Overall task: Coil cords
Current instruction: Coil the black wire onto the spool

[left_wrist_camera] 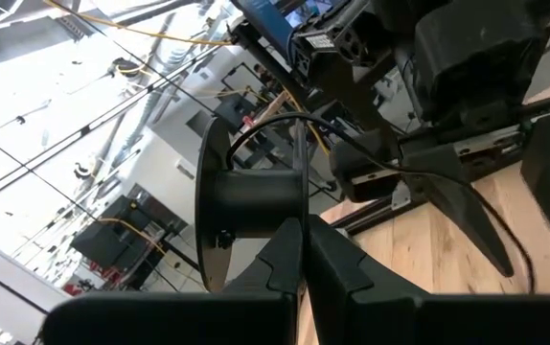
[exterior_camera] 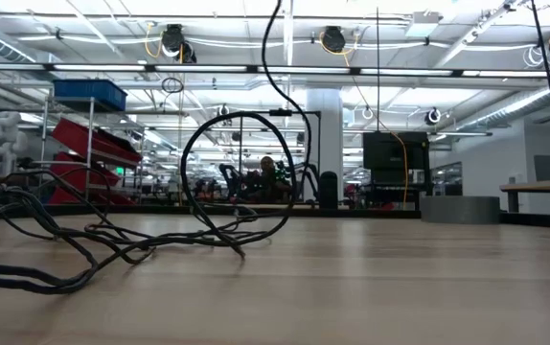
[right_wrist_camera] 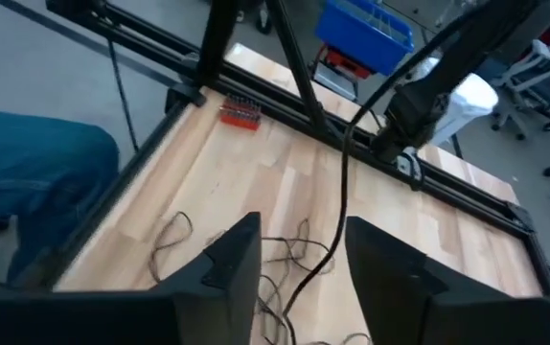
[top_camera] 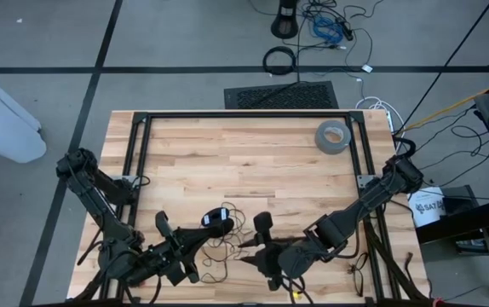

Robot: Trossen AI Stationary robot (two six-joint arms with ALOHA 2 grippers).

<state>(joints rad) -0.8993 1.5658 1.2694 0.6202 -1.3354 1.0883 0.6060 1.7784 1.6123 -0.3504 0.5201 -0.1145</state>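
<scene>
My left gripper (left_wrist_camera: 304, 264) is shut on a black spool (left_wrist_camera: 251, 196), held tilted above the table near its front edge (top_camera: 219, 224). The thin black cord (left_wrist_camera: 285, 120) arcs off the spool and runs toward my right gripper (right_wrist_camera: 304, 259). That gripper stands open beside the spool (top_camera: 256, 239), with the cord (right_wrist_camera: 340, 192) passing through the gap between its fingers; I see no touch there. The remaining cord lies in loose tangles on the wood (right_wrist_camera: 285, 249), and one loop stands up off the table (exterior_camera: 241, 182). My left gripper pinches the spool between its two shut fingers at the thin end (left_wrist_camera: 301, 216) nearest the fingers. The fingers come at it level. The spool is lifted clear of the table, its axis tilted steeply and its far flange (left_wrist_camera: 210, 216) facing up.
A grey tape roll (top_camera: 332, 136) lies at the far right of the table. A red bit holder (right_wrist_camera: 240, 110) sits by the black frame rail (top_camera: 244, 115). A person's blue-clad limb (right_wrist_camera: 26, 182) shows beside the table. Bare wood stretches across the middle (top_camera: 244, 170).
</scene>
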